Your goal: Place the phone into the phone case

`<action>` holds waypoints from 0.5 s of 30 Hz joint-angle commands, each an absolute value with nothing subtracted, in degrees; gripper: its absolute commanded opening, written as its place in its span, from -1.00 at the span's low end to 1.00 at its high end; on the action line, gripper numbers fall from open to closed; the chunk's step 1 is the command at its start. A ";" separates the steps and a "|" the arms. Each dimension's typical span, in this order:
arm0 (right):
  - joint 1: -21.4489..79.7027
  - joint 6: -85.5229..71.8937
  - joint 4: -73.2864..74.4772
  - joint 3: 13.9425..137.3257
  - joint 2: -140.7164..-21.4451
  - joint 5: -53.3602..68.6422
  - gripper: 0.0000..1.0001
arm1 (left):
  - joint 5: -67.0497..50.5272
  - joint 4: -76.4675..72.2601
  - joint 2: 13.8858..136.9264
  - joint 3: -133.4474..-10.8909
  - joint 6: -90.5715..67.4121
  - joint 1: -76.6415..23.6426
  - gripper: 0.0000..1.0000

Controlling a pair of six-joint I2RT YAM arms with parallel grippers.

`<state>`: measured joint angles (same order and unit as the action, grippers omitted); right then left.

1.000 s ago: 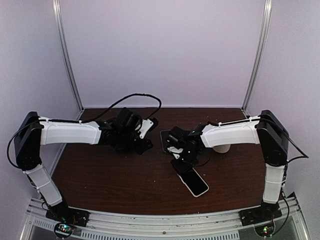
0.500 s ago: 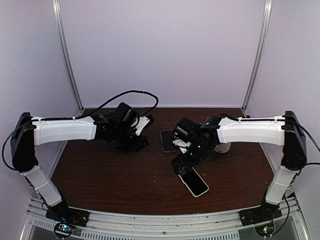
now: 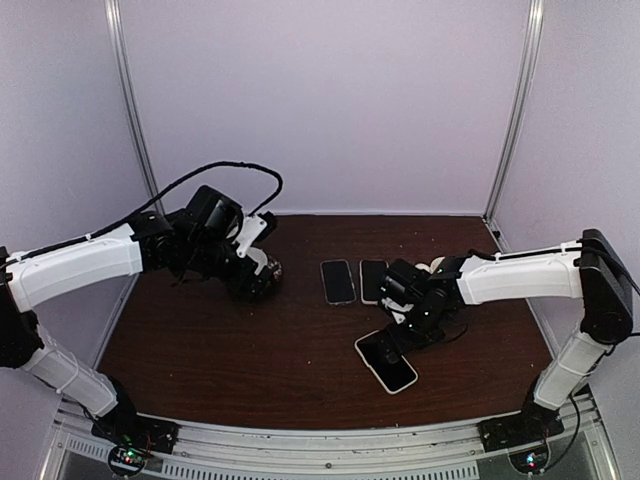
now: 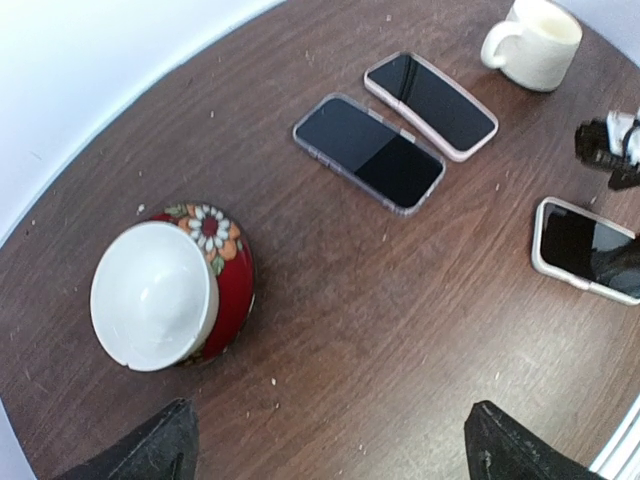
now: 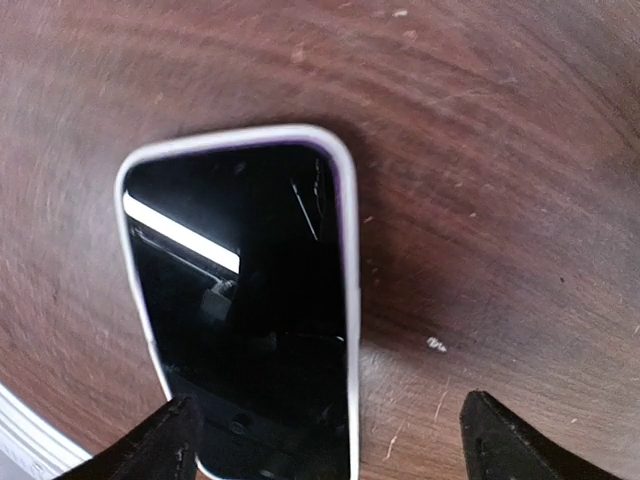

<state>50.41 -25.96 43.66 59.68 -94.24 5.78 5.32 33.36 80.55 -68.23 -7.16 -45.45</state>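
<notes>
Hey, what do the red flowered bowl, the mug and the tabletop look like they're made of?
The bowl looks like glazed ceramic: glossy white inside, red outside with painted flowers. The mug is probably ceramic too: cream, thick-walled, smooth. The tabletop is dark wood or wood-look laminate; grain lines show, which one I cannot tell.

Phones: three, all lying flat, screens dark. Two side by side, far centre: clear-rimmed phone (image 4: pixel 370 152), pink-rimmed phone (image 4: pixel 432 105). One alone, nearer, right of centre: white-rimmed phone (image 3: pixel 392 370). Cases (image 5: pixel 350 250): seemingly three, one rim round each phone, though rims read thin from overhead. Bowl (image 4: pixel 165 295): one, red outside with flower pattern, white inside, left of phone pair. Mug (image 4: pixel 530 42): one, cream, right of pair, toward far edge. Arms: two, left arm (image 3: pixel 80 265) reaching in from left, right arm (image 3: pixel 510 275) from right.
</notes>
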 commanded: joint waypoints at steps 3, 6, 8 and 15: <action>47.68 -25.17 38.00 62.61 -95.33 2.85 0.27 | 7.98 37.17 80.70 -67.36 -3.65 -44.23 0.94; 47.63 -22.31 38.87 67.63 -99.56 3.48 -0.09 | 8.58 37.52 81.57 -67.82 -2.01 -44.06 0.94; 47.47 -21.38 38.89 69.60 -101.85 3.61 -0.26 | 8.76 37.67 82.11 -67.79 -1.08 -43.63 0.95; 46.67 -20.24 41.87 72.98 -108.22 6.75 -0.79 | 7.48 36.51 82.93 -65.79 -1.92 -40.28 0.95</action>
